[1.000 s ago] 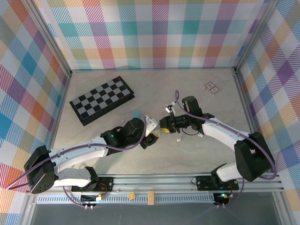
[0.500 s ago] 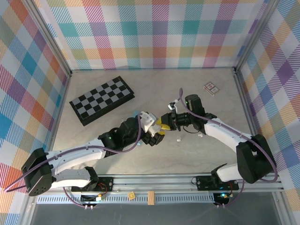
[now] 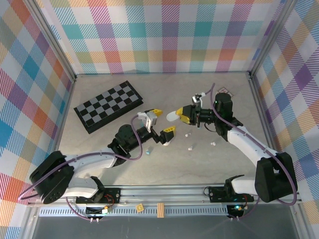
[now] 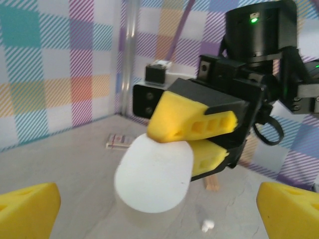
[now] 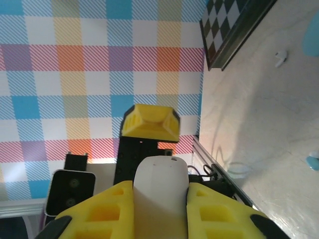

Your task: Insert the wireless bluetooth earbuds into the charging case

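Earbuds (image 3: 191, 147) lie loose near centre of table (image 3: 164, 87) | white charging case (image 4: 153, 175) pinched in right gripper (image 3: 183, 115), held aloft facing left gripper (image 3: 162, 122) | left jaws spread wide, probably awaiting handover

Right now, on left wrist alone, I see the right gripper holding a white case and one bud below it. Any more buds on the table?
Observer: Yes. The top view shows three white buds, all on the near side of the right gripper.
Operator: Anything blue?
Observer: A small pale blue piece lies beside the left arm, too small to identify.
Operator: What's off to my left?
Observer: A chessboard lies flat, far-left of the open left gripper, not touching it.
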Robot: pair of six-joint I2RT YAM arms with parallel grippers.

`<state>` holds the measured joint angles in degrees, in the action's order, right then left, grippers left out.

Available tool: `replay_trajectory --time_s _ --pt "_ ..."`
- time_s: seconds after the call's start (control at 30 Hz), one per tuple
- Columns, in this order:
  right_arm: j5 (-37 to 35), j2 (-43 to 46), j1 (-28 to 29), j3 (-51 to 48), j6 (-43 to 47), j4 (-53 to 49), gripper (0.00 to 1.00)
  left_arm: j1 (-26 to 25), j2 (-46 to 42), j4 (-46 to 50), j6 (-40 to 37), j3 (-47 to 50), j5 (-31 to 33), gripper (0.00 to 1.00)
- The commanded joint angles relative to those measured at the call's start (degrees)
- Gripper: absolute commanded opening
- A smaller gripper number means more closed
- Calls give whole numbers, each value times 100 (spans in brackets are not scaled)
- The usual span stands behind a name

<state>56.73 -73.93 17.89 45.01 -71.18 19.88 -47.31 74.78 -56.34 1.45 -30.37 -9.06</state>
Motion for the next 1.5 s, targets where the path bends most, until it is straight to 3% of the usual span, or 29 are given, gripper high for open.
replay_trajectory --time_s 0.0,0.07,0.23,0.63,0.87,1.07,1.47 --pt "134 68 -21 121 -703 834 9 58 400 -1706 -132 108 -473 100" --pt "84 78 -18 103 -1000 1066 9 61 657 -2114 -130 154 -502 98" --pt "57 235 -18 122 -1219 1098 9 59 782 -2079 -326 89 -548 94" --pt "-38 535 -15 65 -1376 959 9 72 979 -2092 -489 -214 -824 66" --pt "-26 650 -22 84 -1267 769 9 90 997 -2092 -445 -327 -784 63" --pt "-28 709 -19 66 -1109 587 8 100 1080 -2084 -436 -483 -745 67" --pt "-14 676 -14 82 -1104 587 8 116 1187 -2075 -409 -641 -940 42"
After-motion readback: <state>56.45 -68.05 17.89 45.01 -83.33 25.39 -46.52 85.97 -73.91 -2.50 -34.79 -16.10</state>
